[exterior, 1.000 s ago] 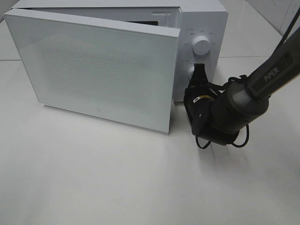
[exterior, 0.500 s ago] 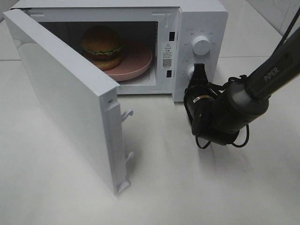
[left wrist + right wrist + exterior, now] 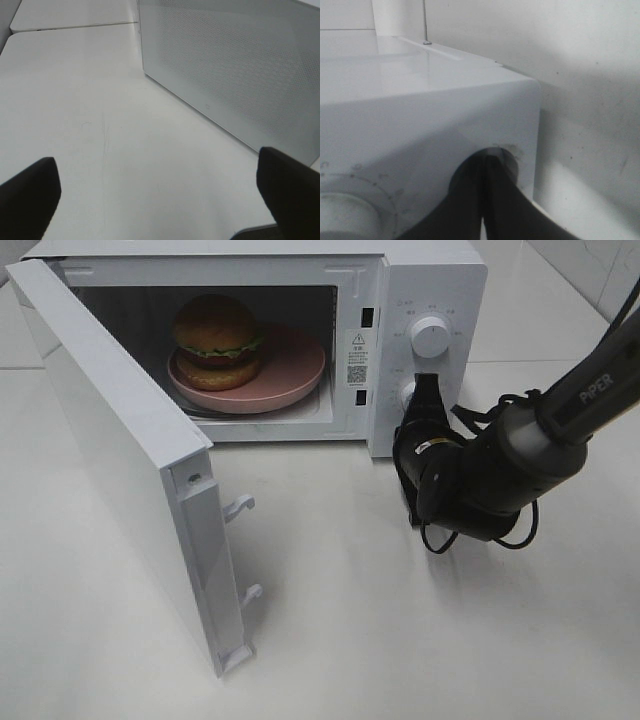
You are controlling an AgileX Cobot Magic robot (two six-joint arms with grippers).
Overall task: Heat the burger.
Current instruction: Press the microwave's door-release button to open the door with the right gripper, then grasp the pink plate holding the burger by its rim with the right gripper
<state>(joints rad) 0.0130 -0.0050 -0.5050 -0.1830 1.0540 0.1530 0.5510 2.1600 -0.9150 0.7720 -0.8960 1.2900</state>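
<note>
The burger, with a golden-brown bun and green lettuce, sits on a round pink plate inside the open white microwave. My right gripper is shut, its tips against the lower round button on the control panel. In the right wrist view the closed fingers touch that button. My left gripper is open and empty over bare table, beside the door's outer face. It is out of the exterior view.
The microwave door stands wide open, swung out to the front left with its latch hooks showing. An upper dial sits above the button. The right arm and its cables lie to the right of the microwave.
The microwave door has swung from nearly closed to wide open, uncovering the burger and plate. My right gripper stays at the lower button; its arm has shifted slightly.
</note>
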